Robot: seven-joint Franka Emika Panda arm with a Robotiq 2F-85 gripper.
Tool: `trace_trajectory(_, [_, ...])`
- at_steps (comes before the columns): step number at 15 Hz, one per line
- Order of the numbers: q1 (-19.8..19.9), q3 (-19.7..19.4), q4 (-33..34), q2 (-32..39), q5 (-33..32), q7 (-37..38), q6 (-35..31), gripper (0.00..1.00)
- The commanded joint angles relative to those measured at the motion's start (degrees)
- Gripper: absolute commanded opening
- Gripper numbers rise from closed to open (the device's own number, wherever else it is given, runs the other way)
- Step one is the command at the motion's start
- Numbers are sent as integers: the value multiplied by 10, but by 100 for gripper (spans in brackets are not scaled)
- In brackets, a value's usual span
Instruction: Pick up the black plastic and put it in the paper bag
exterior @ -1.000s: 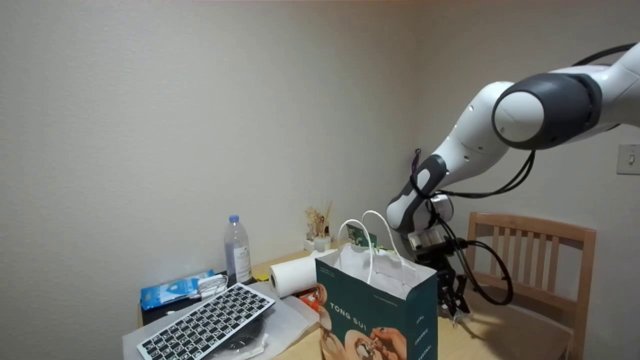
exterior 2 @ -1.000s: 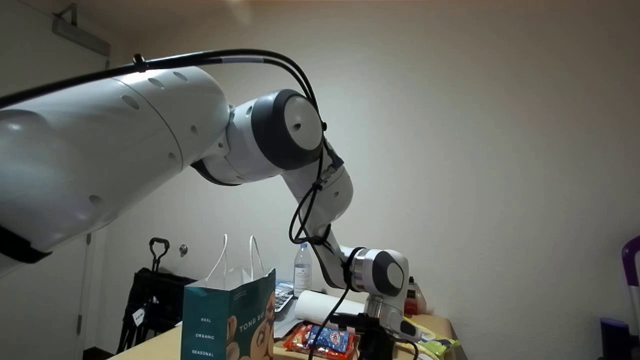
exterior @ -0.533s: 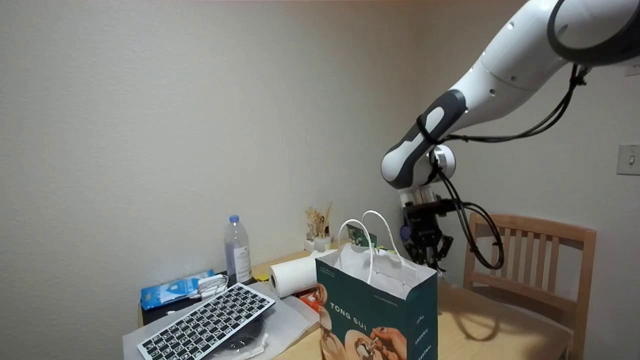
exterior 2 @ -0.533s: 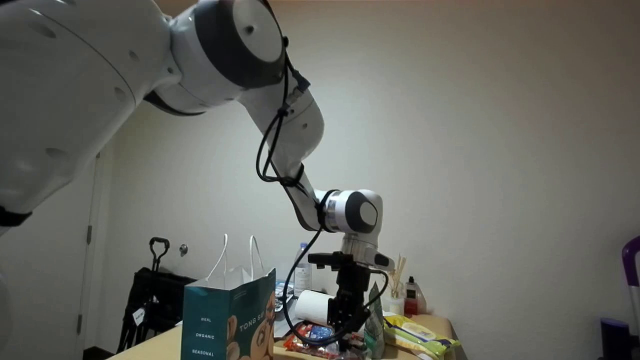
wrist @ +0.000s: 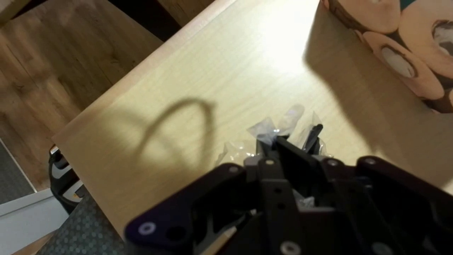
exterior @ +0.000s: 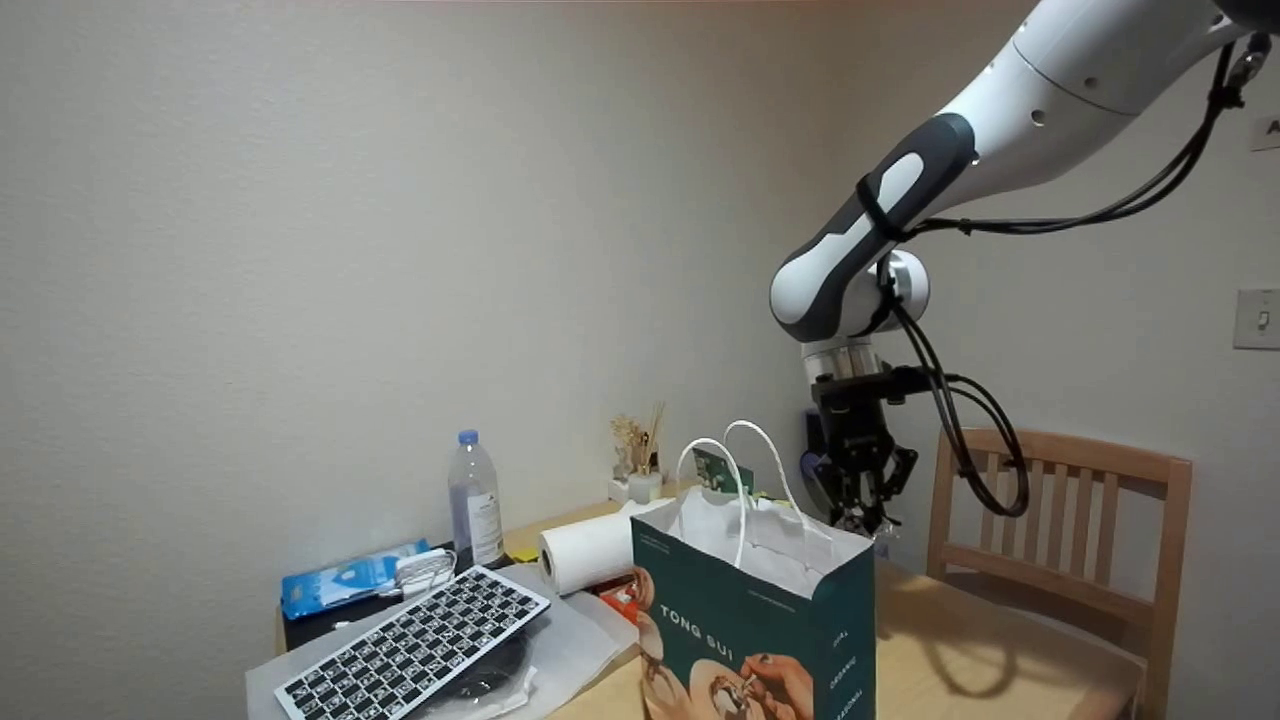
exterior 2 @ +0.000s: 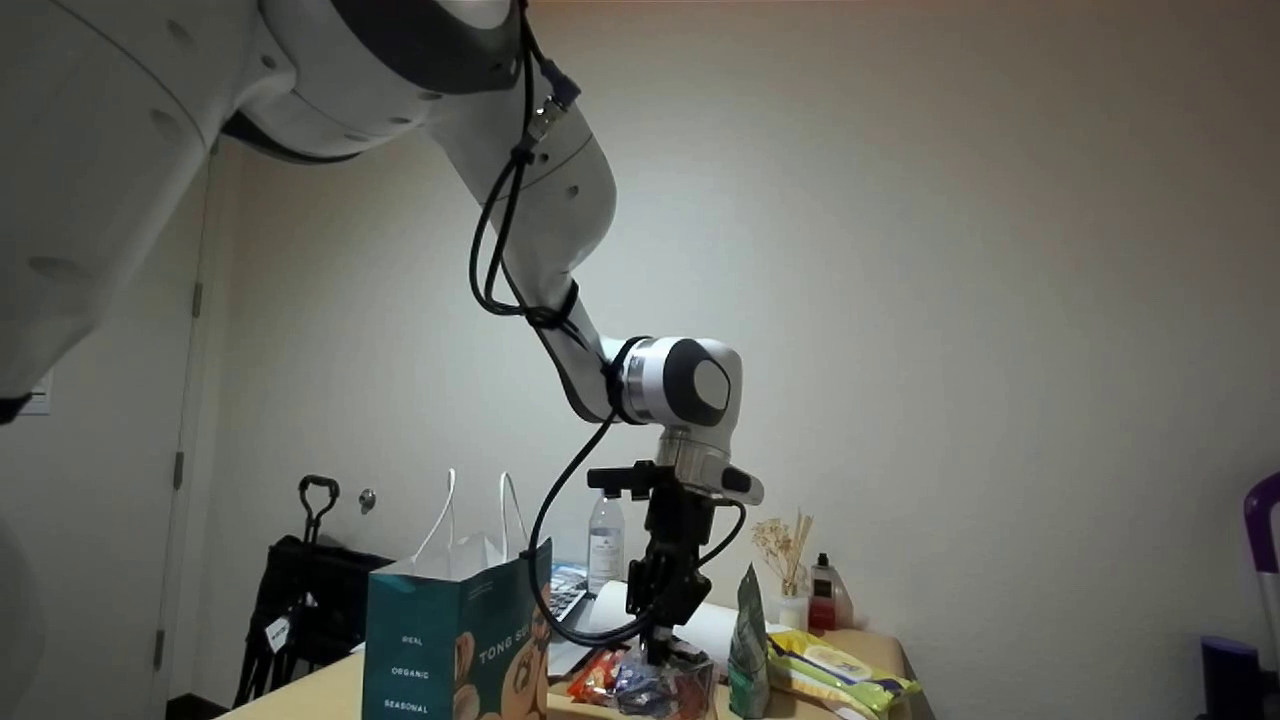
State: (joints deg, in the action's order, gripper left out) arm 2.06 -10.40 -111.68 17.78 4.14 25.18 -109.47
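Note:
The paper bag (exterior: 745, 630) is dark green and stands upright on the table, its top open between white looped handles. It also shows in an exterior view (exterior 2: 412, 650) and at the upper right of the wrist view (wrist: 407, 46). My gripper (wrist: 272, 141) is shut on the black plastic (wrist: 313, 136), a crumpled scrap with clear film and dark parts that sticks out past the fingertips. Part of it is hidden behind the fingers. The gripper (exterior 2: 657, 650) points down, raised above the table and to the right of the bag in both exterior views (exterior: 865, 515).
A grey keyboard-like slab (exterior: 415, 645), a bottle (exterior: 475, 505) and a paper towel roll (exterior: 590, 550) are left of the bag. A red packet (exterior 2: 597, 678), green pouch (exterior 2: 748, 650) and yellow pack (exterior 2: 840, 670) lie near the gripper. A wooden chair (exterior: 1060, 500) stands behind the table.
The arm has risen and the gripper has lifted off low over the table with the plastic in it. It has turned to point straighter down. The bag has not moved.

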Motion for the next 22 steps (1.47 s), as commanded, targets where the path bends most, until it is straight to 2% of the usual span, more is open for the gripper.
trace_trajectory(1, [3,11,-5,-18,-1,7,-12,1])
trace_trajectory(4, [-14,26,-21,-68,0,26,-45,1])
trace_trajectory(5, [-28,31,-28,-87,-15,56,-62,1])
trace_trajectory(10, [-91,82,-26,-131,-76,280,-129,1])
trace_trajectory(11, [-67,79,0,-111,-50,213,-93,6])
trace_trajectory(13, [-85,96,-2,-120,-67,266,-104,6])
trace_trajectory(15, [-87,97,-4,-119,-70,274,-106,6])
trace_trajectory(16, [-84,95,-4,-118,-70,274,-107,1])
trace_trajectory(17, [-88,97,5,-119,-76,288,-116,1])
trace_trajectory(20, [-109,113,28,-138,-134,354,-148,1])
trace_trajectory(22, [-123,127,54,-147,-195,422,-141,1])
